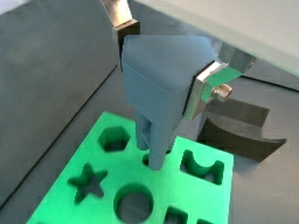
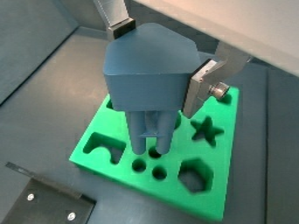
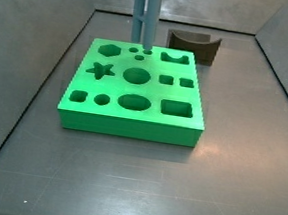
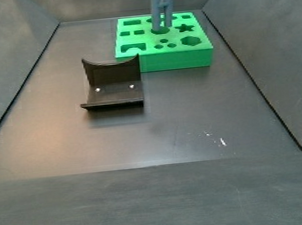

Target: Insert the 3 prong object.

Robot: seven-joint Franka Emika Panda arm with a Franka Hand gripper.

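Three-prong object (image 2: 149, 83) hangs upright, clenched between my jaws, prongs pointing down over the green block (image 2: 216, 188). My gripper (image 2: 158, 74) is poised above the block's small holes (image 2: 147, 164), the fixture (image 1: 239, 133) near its 2 o'clock corner.

Both wrist views look steeply down from close above, past the end effector (image 1: 163, 83) and its held blue 3 prong object (image 2: 149, 79), onto the green block (image 1: 100, 175). A side view faces the green block (image 3: 133, 103) from nearby with the fixture (image 3: 196, 44) behind it; a side view from the opposite end, farther back, shows the fixture (image 4: 111, 85) nearer and the dark counter (image 4: 156, 134) in front.
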